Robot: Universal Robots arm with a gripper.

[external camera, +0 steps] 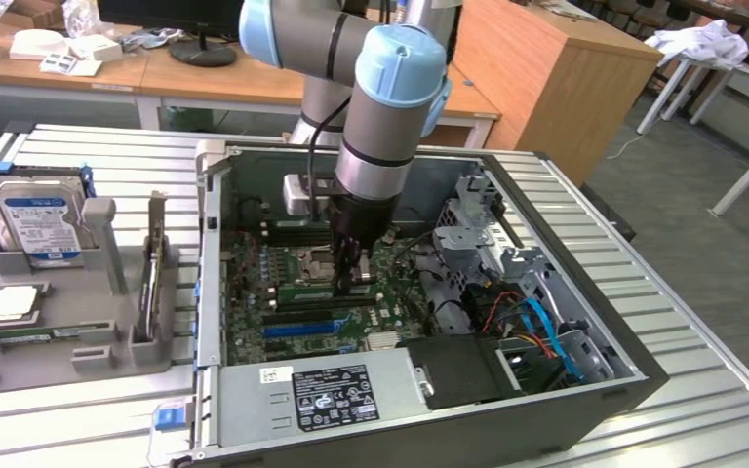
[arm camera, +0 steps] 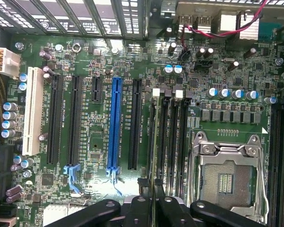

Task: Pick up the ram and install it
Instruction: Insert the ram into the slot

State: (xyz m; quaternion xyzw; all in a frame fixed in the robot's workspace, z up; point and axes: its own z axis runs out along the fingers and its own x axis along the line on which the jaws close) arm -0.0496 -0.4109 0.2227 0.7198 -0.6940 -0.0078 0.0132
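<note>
Hanging edge-on, the ram [arm camera: 154,142] is pinched between the gripper [arm camera: 154,193] fingers and lined up along the memory slot beside the CPU socket [arm camera: 227,177]. All of it is framed by the open computer case [external camera: 583,390] on the slatted desk [external camera: 89,146].

Looking down on the motherboard [arm camera: 97,139]. The gripper [arm camera: 154,194] is closed on the ram [arm camera: 155,142], which is seen edge-on as a thin strip between the two dark fingers [arm camera: 143,189]. The strip lies along the outermost of the memory slots [arm camera: 173,132], next to a black expansion slot [arm camera: 135,123]; seated or not, cannot tell. Blue slot [arm camera: 115,127] just beyond — CPU socket [arm camera: 226,177] open on the memory slots' far side.
</note>
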